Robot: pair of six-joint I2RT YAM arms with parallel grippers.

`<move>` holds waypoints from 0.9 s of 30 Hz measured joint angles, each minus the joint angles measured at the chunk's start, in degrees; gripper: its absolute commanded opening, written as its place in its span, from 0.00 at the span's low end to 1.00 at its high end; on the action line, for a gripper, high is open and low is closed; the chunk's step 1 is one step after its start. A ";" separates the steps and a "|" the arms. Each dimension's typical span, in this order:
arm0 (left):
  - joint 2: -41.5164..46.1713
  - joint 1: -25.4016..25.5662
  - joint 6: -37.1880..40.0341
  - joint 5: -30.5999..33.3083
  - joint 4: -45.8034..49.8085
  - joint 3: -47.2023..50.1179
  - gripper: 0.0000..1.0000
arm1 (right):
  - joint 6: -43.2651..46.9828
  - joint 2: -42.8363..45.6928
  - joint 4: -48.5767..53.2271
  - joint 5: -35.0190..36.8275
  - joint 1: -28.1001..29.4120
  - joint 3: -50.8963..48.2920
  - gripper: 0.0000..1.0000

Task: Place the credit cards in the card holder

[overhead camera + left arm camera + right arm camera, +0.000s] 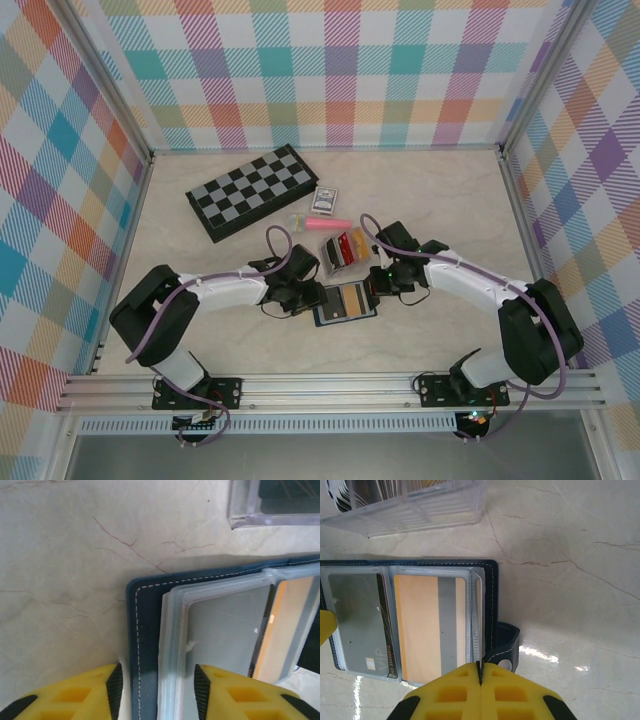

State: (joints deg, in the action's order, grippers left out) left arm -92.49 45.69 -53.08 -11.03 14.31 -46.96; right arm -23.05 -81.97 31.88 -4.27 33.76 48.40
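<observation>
Marbled bench (440, 200) carries the card holder (345, 303), spread open at its middle between both arms. The left claw (155, 690) stands parted astride its left edge. The right claw (481, 672), clenched tight, sits at its right sleeve edge, likely pinching a sleeve page to turn it.

**Where things lie around my grippers**

The card holder (346, 303) lies open on the table (450, 200) between my left gripper (308, 296) and right gripper (378, 288), with two credit cards (427, 625) in its sleeves. Just behind it stands the plastic box (345, 250), more of them inside. Farther back lie the chessboard (250, 192) on the left and the pack of playing cards (324, 200) to its right.
</observation>
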 measured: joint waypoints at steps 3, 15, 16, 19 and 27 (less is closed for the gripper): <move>-0.33 0.00 -0.02 0.02 0.02 0.00 0.32 | -0.09 -0.09 -0.42 0.00 0.00 -0.11 0.01; -0.79 -0.02 0.02 0.44 0.70 0.00 0.24 | -3.32 1.11 -4.44 -3.67 0.00 -2.01 0.01; -0.79 -0.02 0.02 0.46 0.72 0.00 0.24 | -3.56 1.53 -4.39 -3.91 0.00 -2.03 0.01; -0.79 -0.02 0.04 0.50 0.74 0.00 0.23 | -4.39 3.34 -4.20 -4.81 0.00 -2.01 0.02; -0.79 -0.02 0.07 0.48 0.55 -0.02 0.23 | -6.54 6.36 -5.38 -11.56 0.04 -2.01 0.04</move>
State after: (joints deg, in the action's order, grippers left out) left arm -93.27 45.67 -53.01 -10.55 14.85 -46.98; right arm -29.58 -75.61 26.50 -15.84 33.80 46.39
